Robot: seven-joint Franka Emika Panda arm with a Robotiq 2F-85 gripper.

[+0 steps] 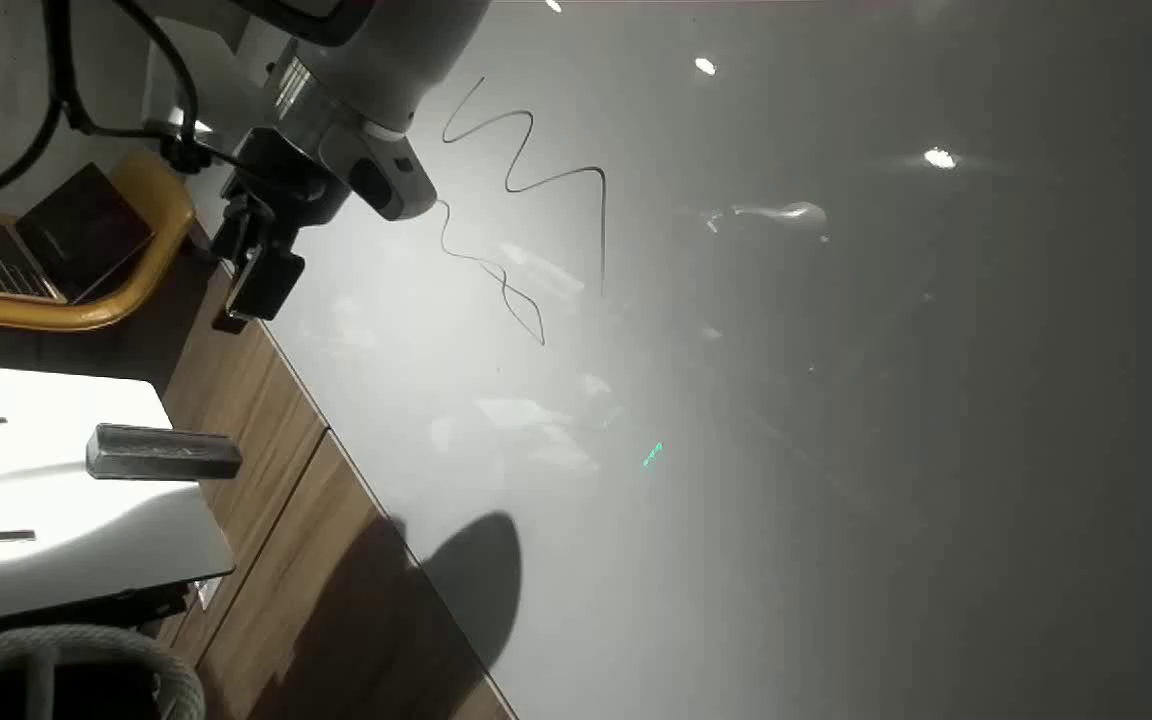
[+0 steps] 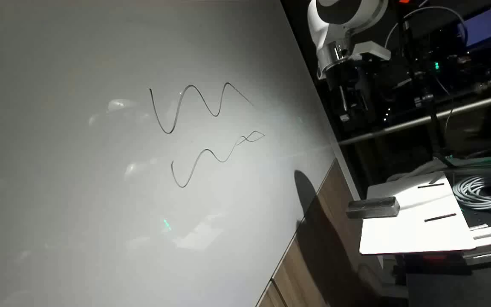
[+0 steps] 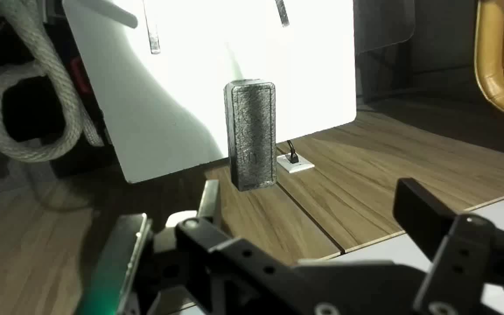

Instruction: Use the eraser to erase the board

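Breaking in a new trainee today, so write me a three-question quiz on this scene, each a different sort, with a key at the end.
1. Short answer: In the wrist view, is the gripper open or shut?
2. True or false: The eraser is apart from the gripper.
3. Multiple choice: The black marks on the board are
A) ruled straight lines
B) wavy lines
C) separate dots

Key: 1. Open. 2. True. 3. B.

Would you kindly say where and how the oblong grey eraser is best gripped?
Likely across the narrow width of the grey eraser, at its overhanging end, coming from beyond the white tabletop: that end juts towards the open black gripper, long sides free.
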